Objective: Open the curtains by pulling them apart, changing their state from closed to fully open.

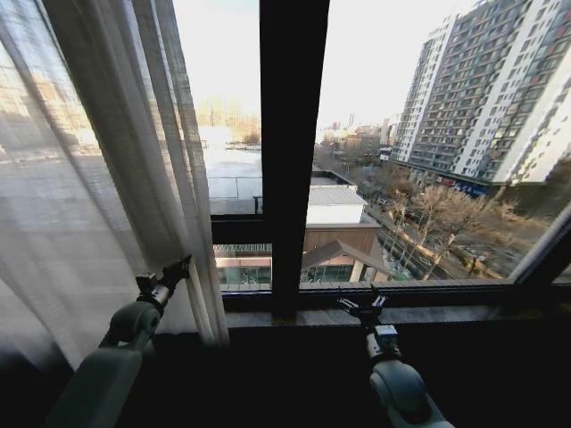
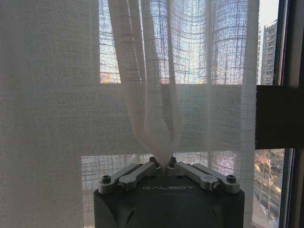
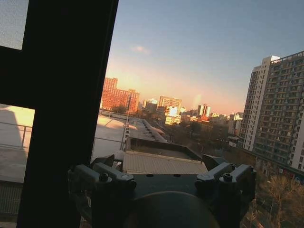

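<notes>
One panel of the curtains (image 1: pixel 98 160) hangs on the robot's left, covering the left part of the window; its long axis runs top to bottom, the pleats falling near vertical and drawing in slightly toward the lower inner edge, which ends close to the dark sill (image 1: pixel 268 316); the fabric is sheer, so buildings show faintly through it; to the right of it the glass is uncovered, with the dark window frame bar (image 1: pixel 293 152) standing upright between the panes.

The left gripper (image 1: pixel 177 271) is raised at the curtain's lower inner edge, just left of the bunched pleats; in the left wrist view its fingers (image 2: pixel 142 171) are drawn together and pinch a gathered fold of the curtains (image 2: pixel 156 137), the cloth narrowing to a point between the jaws and fanning out upward from there.

The right gripper (image 1: pixel 362 308) is held low before the sill, right of the frame bar and well apart from the fabric; its fingers (image 3: pixel 111 164) are spread and hold nothing, with the city beyond the glass ahead of them.
</notes>
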### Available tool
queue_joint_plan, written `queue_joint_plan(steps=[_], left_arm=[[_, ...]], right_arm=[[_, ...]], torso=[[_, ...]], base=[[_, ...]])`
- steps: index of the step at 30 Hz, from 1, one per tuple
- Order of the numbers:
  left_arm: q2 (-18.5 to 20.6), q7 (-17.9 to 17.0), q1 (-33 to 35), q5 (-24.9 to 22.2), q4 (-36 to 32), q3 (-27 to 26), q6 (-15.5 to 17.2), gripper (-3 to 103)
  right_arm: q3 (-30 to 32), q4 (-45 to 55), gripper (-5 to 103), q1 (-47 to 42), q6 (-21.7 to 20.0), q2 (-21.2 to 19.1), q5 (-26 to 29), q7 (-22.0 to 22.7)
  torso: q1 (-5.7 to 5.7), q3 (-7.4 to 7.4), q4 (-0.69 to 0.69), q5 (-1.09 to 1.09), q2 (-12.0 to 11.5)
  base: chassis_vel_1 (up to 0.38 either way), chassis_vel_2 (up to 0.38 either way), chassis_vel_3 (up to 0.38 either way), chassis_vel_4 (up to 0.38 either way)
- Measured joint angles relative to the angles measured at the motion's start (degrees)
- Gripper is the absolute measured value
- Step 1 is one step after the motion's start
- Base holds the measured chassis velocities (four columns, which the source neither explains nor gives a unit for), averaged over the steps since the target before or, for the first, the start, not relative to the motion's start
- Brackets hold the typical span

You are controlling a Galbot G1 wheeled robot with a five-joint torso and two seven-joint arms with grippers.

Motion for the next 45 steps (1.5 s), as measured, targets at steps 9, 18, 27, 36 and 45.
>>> queue_joint_plan(steps=[9, 18, 27, 36, 45], left_arm=[[0.5, -0.1, 2.2, -0.2, -2.6, -1.7, 0.1, 0], [1.2, -0.3, 5.2, -1.2, -5.9, -4.6, 0.2, 0], [1.4, -0.6, 7.9, -1.6, -8.7, -7.2, 0.3, 0], [0.7, -0.9, 11.2, -2.0, -11.8, -10.2, 0.4, 0], [0.7, -1.3, 14.9, -2.6, -15.0, -12.6, 0.4, 0]], right_arm=[[-0.2, 0.9, 100, -0.1, -0.1, 0.0, -0.8, -0.3], [-0.7, 1.7, 100, -0.5, -0.2, -0.1, -2.6, -0.3], [-0.8, 3.1, 100, -1.2, -0.2, -0.5, -2.6, -0.4], [-1.2, 4.8, 100, -1.9, -0.2, -1.1, -2.6, -0.5], [-2.0, 5.6, 100, -2.3, -0.2, -1.1, -2.6, -0.5]], torso=[[0.0, 0.0, 0.0, 0.0, 0.0], [0.0, 0.0, -0.01, 0.01, 0.0], [0.0, 0.0, 0.0, -0.01, 0.0], [0.0, 0.0, 0.0, 0.01, 0.0], [-0.01, 0.0, 0.0, 0.02, 0.0]], base=[[0.0, 0.0, 0.0, 0.0], [0.047, 0.058, -0.048, -0.057], [0.212, 0.202, -0.189, -0.221], [0.294, 0.307, -0.31, -0.31], [0.352, 0.361, -0.346, -0.349]])
